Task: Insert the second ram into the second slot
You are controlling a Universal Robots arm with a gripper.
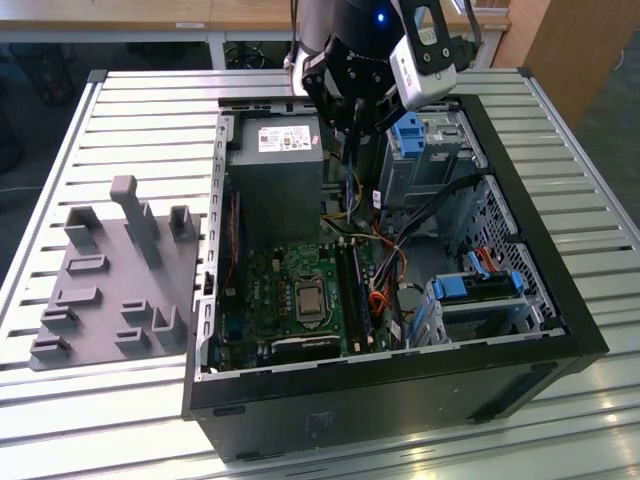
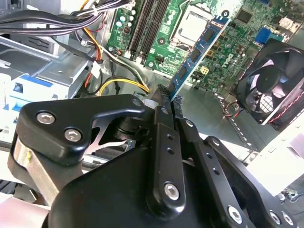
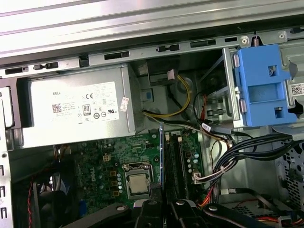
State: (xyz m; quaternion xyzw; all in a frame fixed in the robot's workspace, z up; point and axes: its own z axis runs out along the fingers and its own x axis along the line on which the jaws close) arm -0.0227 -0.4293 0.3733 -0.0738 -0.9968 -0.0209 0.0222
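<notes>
My gripper [image 1: 345, 135] hangs over the open computer case [image 1: 560, 300], shut on the second ram [image 1: 347, 185]. In the second wrist view the gripper [image 2: 169, 98] pinches one end of this long blue stick [image 2: 197, 52], which reaches out over the motherboard. In the first wrist view the stick [image 3: 161, 156] shows edge-on above the gripper [image 3: 164, 206], hovering next to the dark memory slots [image 3: 176, 161]. These slots [image 1: 355, 290] lie on the green motherboard [image 1: 270, 300] beside the processor socket [image 1: 305, 300], well below the stick. I cannot tell which slot is the second slot.
A grey power supply [image 1: 275, 180] fills the case's far corner beside the gripper. Blue drive-bay clips [image 1: 410, 130] and cable bundles [image 1: 430, 205] stand on the exterior view's right. A black fan [image 2: 270, 90] sits by the board. A grey fixture plate [image 1: 110, 280] lies on the slatted table [image 1: 120, 110].
</notes>
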